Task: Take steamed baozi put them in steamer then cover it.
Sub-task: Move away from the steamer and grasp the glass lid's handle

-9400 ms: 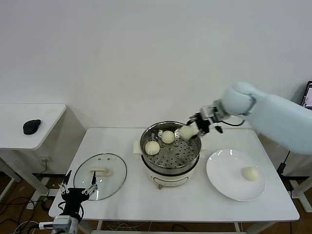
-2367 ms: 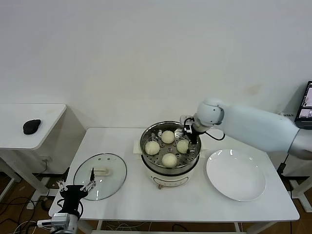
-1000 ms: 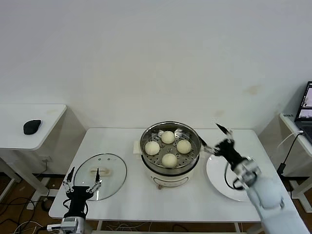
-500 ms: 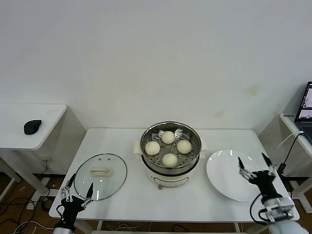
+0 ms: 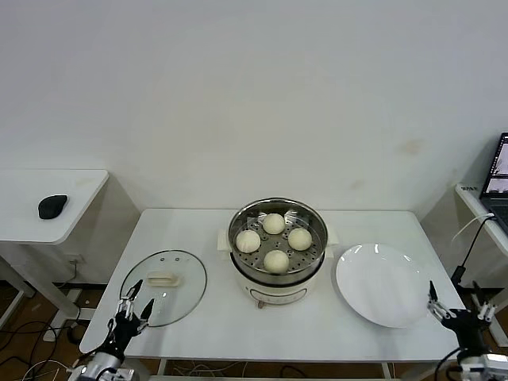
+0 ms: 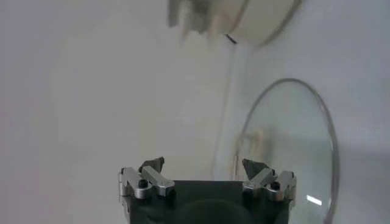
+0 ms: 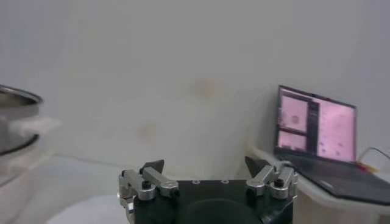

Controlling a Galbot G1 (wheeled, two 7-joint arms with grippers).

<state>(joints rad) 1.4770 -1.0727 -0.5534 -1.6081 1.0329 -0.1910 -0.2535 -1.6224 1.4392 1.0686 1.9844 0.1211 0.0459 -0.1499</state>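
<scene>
Round clear glass cover (image 5: 163, 276), metal-rimmed: flat near table's (image 5: 206, 317) front-left corner. Judged rigid, slippery, breakable; grasp its cream handle (image 5: 163, 279). Left gripper (image 5: 131, 308), right gripper (image 5: 460, 316): jaws spread, empty, at front edge.

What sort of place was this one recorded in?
Probably a lab or office staged as a kitchen: a steamer on a plain white table, bare wall, a mouse on a side desk, an open laptop.
</scene>
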